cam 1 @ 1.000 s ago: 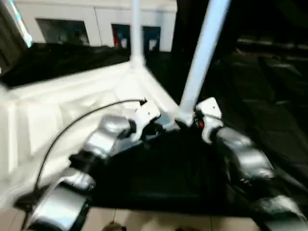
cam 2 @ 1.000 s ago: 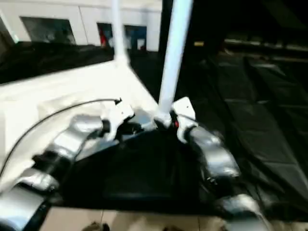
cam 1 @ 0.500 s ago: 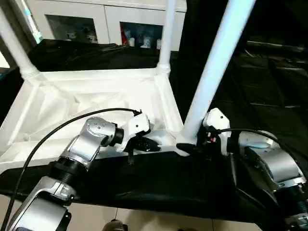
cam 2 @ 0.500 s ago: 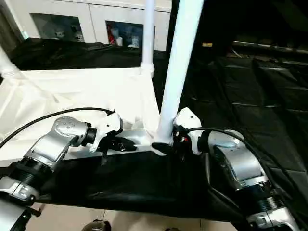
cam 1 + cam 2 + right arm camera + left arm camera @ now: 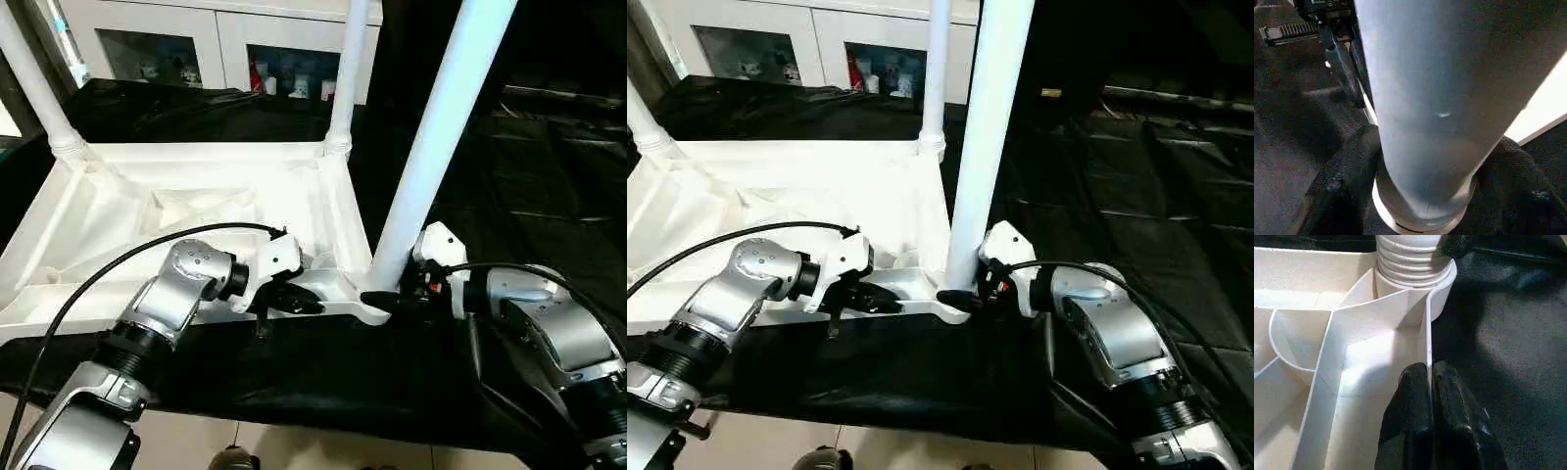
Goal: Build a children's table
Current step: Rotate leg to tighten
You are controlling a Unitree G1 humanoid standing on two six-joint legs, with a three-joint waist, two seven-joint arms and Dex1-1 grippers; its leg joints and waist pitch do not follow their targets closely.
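The white plastic rectangular tabletop (image 5: 196,211) lies upside down with its ribbed underside facing up, filling the centre-left of the left eye view, on a counter covered in black cloth (image 5: 323,372). Three white tubular legs stand upright in its corner sockets: the nearest leg (image 5: 431,147) rises from the lower centre toward the top right of the frame, a second leg (image 5: 345,73) stands at the far corner in the upper middle, and a third leg (image 5: 34,88) stands at the upper left. The left end effector (image 5: 299,302), just below the middle of the frame, is pinched closed on the tabletop's thin near rim wall; in the left wrist view its black fingers (image 5: 1415,421) sit on either side of that wall, close to the ribbed socket collar (image 5: 1413,262). The right end effector (image 5: 387,300), right of centre, has its black fingers (image 5: 1344,171) standing either side of the flared base of the nearest leg, right at the socket; whether they press the leg or only bracket it cannot be told. A white cabinet with glass doors (image 5: 206,44) runs along the top of the frame behind the counter.
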